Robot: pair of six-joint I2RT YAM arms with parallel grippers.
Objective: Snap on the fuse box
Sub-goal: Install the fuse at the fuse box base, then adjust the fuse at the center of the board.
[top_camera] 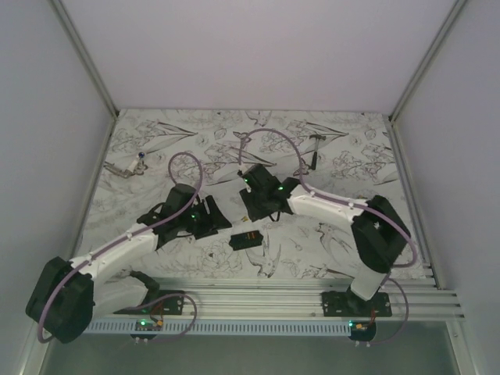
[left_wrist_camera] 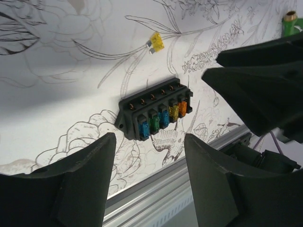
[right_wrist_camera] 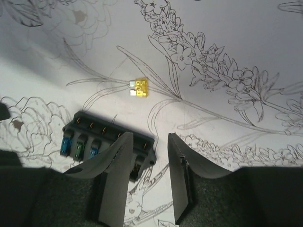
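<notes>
White panel walls enclose a worktop (top_camera: 156, 141) covered in black line-drawn flowers. The fuse box (top_camera: 245, 241) lies flat between both arms. The left gripper (left_wrist_camera: 148, 156) and right gripper (right_wrist_camera: 149, 146) stand spread, empty.

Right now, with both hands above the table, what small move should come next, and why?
Probably ease the right hand forward and down to the yellow fuse. It and the left hand are open and empty, the fuse box lies free on the table, and that fuse lies loose just beyond it, ahead of the right hand's fingers.
</notes>
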